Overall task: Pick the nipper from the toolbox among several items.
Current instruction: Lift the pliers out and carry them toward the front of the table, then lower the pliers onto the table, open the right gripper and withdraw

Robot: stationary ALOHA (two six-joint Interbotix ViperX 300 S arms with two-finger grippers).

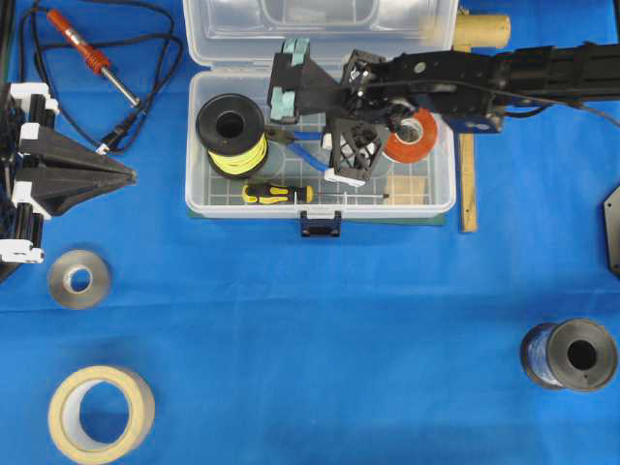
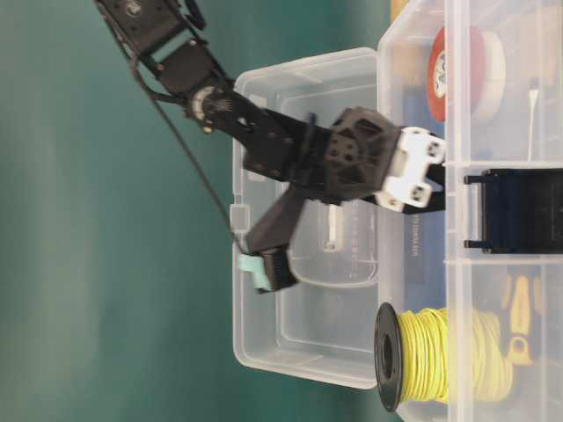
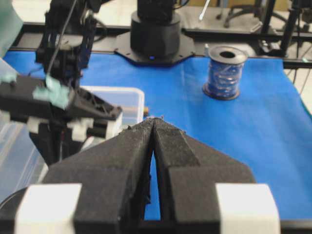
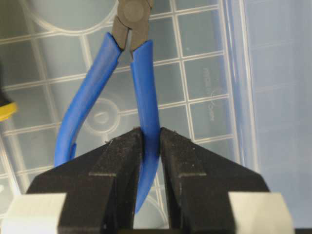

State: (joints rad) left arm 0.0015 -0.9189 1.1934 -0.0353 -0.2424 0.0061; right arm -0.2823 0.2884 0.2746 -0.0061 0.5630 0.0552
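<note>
The nipper [image 4: 144, 97], with curved blue handles and dark jaws, lies on the grid bottom of the clear toolbox [image 1: 320, 207]. In the right wrist view my right gripper [image 4: 151, 134] is shut on the nipper's right-hand blue handle, pads pressing both of its sides; the other handle curves free to the left. From overhead the right gripper [image 1: 331, 160] reaches down into the box middle, with a bit of the nipper [image 1: 308, 153] showing beside it. My left gripper [image 1: 131, 175] rests at the table's left edge, shut and holding nothing [image 3: 153, 120].
Inside the box are a yellow wire spool [image 1: 231, 134], a black-and-yellow screwdriver [image 1: 276, 193] and an orange tape roll [image 1: 412, 136]. On the blue cloth lie a red soldering iron [image 1: 87, 53], two tape rolls [image 1: 79, 279] [image 1: 101, 414] and a blue wire spool [image 1: 570, 355].
</note>
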